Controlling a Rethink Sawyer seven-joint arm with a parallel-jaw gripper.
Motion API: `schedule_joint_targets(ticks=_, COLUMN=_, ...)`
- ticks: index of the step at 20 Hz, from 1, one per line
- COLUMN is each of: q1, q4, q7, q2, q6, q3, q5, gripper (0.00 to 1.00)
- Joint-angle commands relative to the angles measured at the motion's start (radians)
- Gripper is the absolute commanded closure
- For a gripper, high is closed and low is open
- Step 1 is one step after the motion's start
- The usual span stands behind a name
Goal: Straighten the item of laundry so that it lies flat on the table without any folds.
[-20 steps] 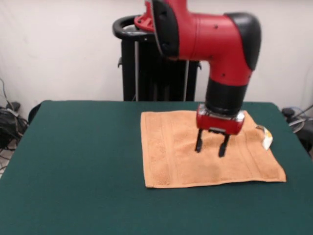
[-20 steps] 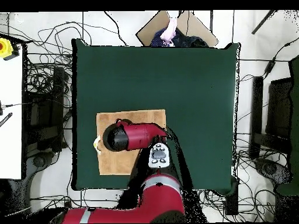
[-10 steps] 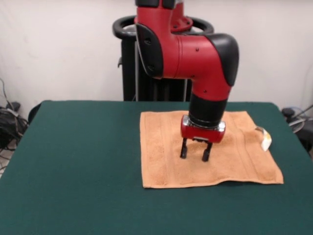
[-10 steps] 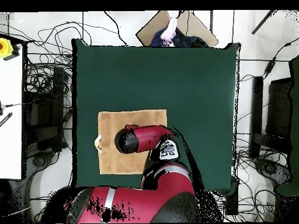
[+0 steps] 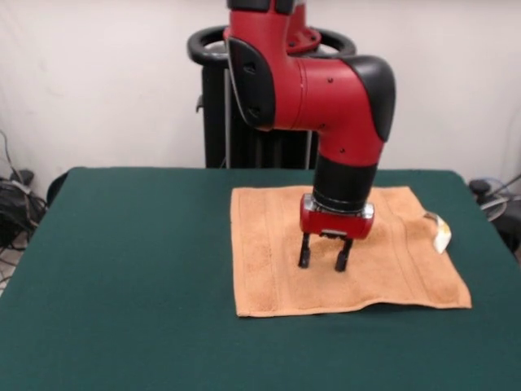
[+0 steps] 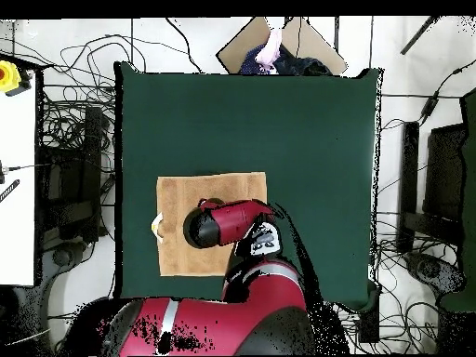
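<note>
The item of laundry, an orange-tan towel (image 5: 269, 261) (image 6: 177, 200), lies spread on the dark green table (image 5: 122, 269) (image 6: 242, 121), nearly flat, with woven stripe bands near its left and right edges. A small white-yellow tag (image 5: 442, 230) (image 6: 155, 226) sticks out at its right edge in the front view. My gripper (image 5: 323, 265) points straight down at the towel's middle, open, its two black fingertips (image 5: 304, 261) at the cloth with nothing between them. In the overhead view the arm hides the gripper and the towel's centre.
The red arm (image 6: 228, 223) reaches over the table's near-base edge. A black stand (image 5: 244, 114) rises behind the table. Cables lie on the floor around the table (image 6: 65, 149). Pink and dark cloth and a cardboard piece (image 6: 251, 42) show beyond the far edge.
The arm moved down and a little away from the tag side over the first half second. The towel shifted slightly with it. Since then almost nothing has moved.
</note>
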Motion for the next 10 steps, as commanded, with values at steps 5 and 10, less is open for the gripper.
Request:
schedule_joint_targets(ticks=5, q1=-0.025, q4=-0.292, q7=0.105, q2=0.276, q6=-0.325, q3=-0.054, q5=-0.005, gripper=0.0)
schedule_joint_targets(ticks=10, q1=0.045, q4=-0.289, q7=0.145, q2=0.277, q6=-0.331, q3=-0.156, q5=0.048, gripper=0.0)
